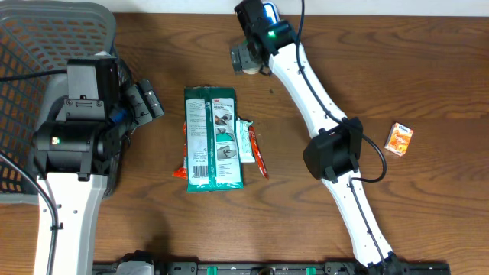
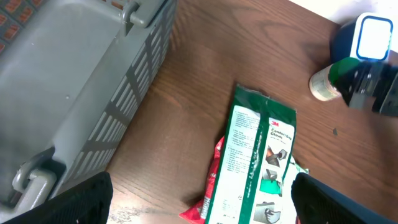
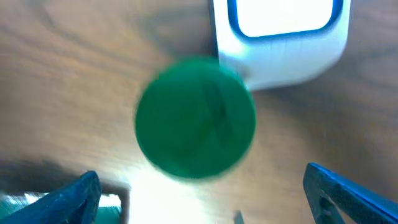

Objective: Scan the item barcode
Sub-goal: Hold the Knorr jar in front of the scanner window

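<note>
that little tan jar [image 3: 195,118] with the round green lid is standing upright, just beside the white scanner [image 3: 280,56] with its glowing blue-rimmed window

Overhead: straight down on whole table [image 1: 428,69]; left wrist: oblique from 9 o'clock, sharing green packet [image 1: 214,137] with overhead; right wrist: close above green-capped bottle [image 3: 196,118] at 12 o'clock.
</note>
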Robot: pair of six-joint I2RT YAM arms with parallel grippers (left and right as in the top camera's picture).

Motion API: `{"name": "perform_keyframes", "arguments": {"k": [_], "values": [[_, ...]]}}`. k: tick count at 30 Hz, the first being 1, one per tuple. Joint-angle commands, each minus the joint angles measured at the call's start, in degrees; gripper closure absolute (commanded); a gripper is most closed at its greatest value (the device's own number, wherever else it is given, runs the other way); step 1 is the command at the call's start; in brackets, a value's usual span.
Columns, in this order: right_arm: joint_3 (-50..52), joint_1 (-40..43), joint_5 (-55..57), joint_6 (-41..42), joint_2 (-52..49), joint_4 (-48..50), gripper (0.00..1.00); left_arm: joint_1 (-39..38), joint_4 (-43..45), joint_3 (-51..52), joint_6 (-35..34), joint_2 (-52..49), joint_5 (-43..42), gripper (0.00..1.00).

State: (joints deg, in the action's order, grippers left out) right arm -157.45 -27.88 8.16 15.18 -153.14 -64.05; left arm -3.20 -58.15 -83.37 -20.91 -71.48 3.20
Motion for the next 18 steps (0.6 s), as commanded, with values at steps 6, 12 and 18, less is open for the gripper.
{"name": "perform_keyframes", "arguments": {"k": [6,12,18], "values": [[0.35,0.46,1.18,1.97,-2.08,8.92,0.01,0.2,-0.11,-0.44,0.74,0.0,0.5,0.09],[0.55,0.46,1.42,1.95,-4.31,9.49,0.02,0.2,-0.11,-0.44,0.74,0.0,0.5,0.09],[0.59,0.48,1.44,1.9,-6.01,9.27,0.15,0.2,-0.11,-0.44,0.74,0.0,0.5,0.09]]}}
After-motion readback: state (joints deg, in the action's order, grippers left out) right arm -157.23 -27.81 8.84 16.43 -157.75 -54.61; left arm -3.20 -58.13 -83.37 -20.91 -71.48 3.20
